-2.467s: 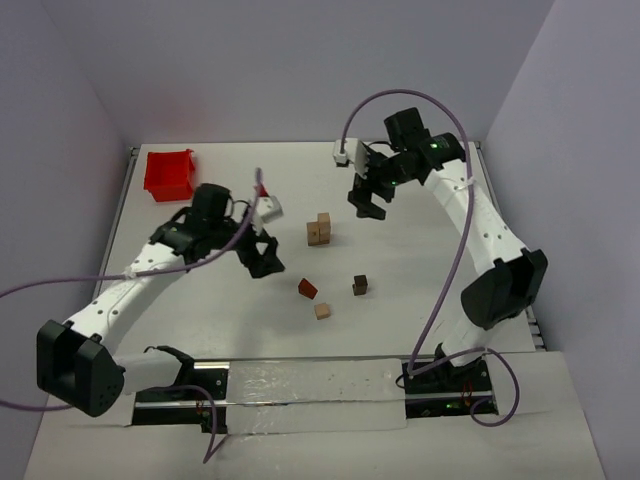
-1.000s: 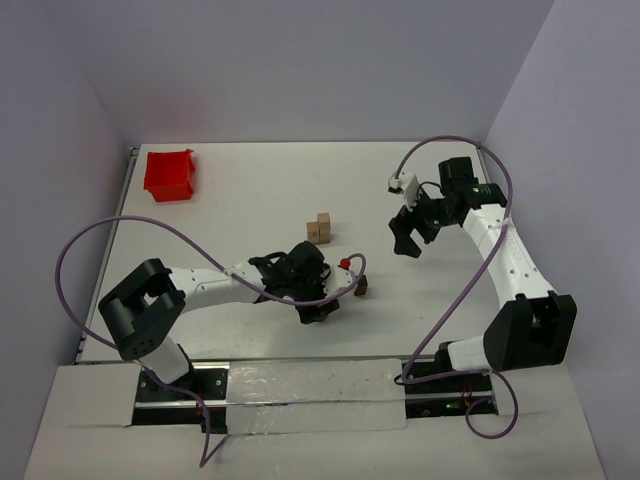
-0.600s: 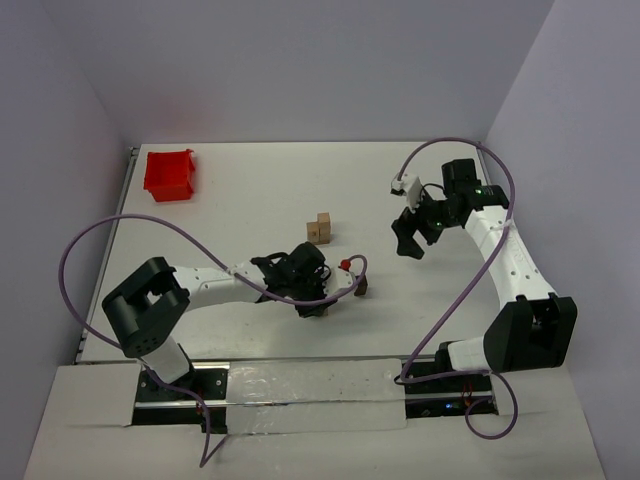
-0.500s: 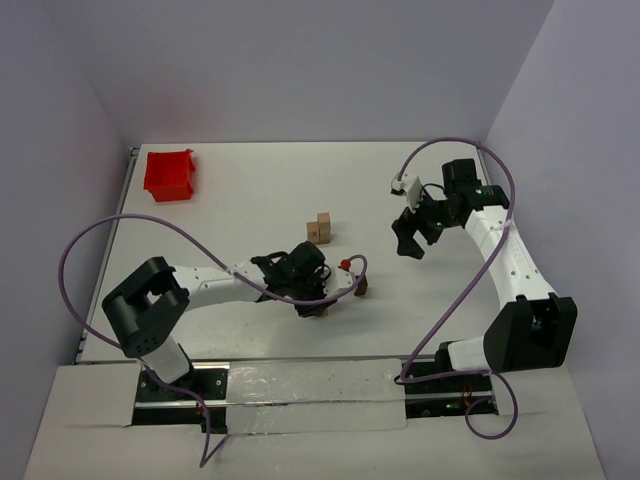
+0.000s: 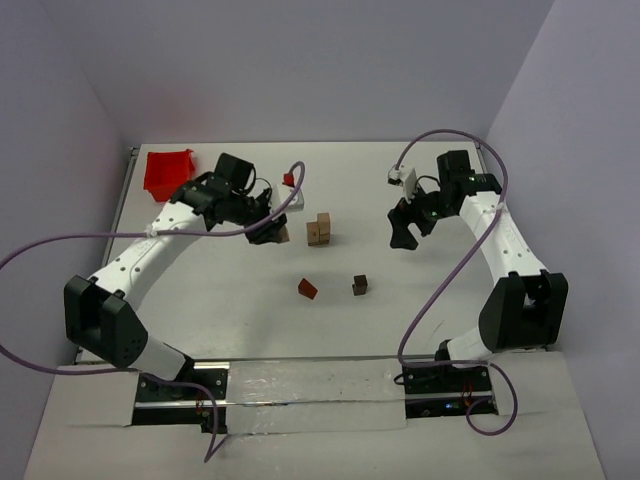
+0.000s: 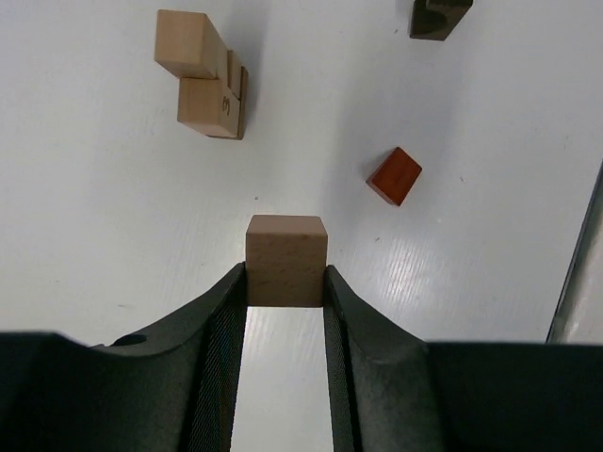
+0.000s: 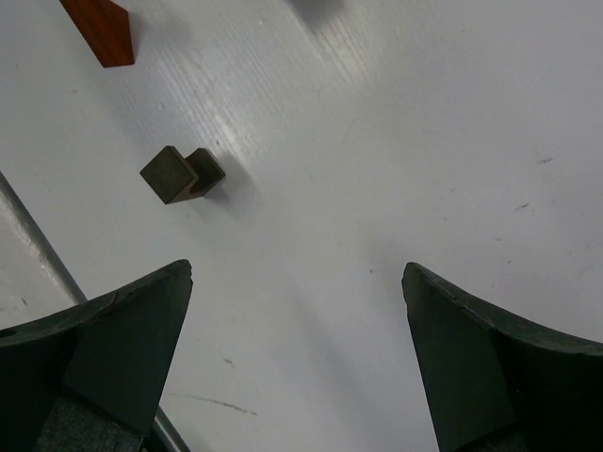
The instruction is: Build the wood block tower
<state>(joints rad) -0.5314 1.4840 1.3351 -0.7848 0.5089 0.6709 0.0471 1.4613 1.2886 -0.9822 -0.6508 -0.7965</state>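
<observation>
White counter (image 5: 250, 330) is carrying only a low wood block tower (image 5: 319, 230); I am pinching a tan cube (image 6: 286, 254) near it in my left hand (image 6: 285, 278), right hand (image 7: 297, 273) gaping empty, wedge (image 5: 307, 288) and dark cube (image 5: 359, 285) waiting.

Tan cube (image 6: 286, 261), reddish-brown wedge (image 6: 394, 176), dark brown cube (image 7: 174, 175) — red bin (image 5: 168, 173)

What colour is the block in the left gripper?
Light tan block, plain wood; the left wrist view shows it best.
</observation>
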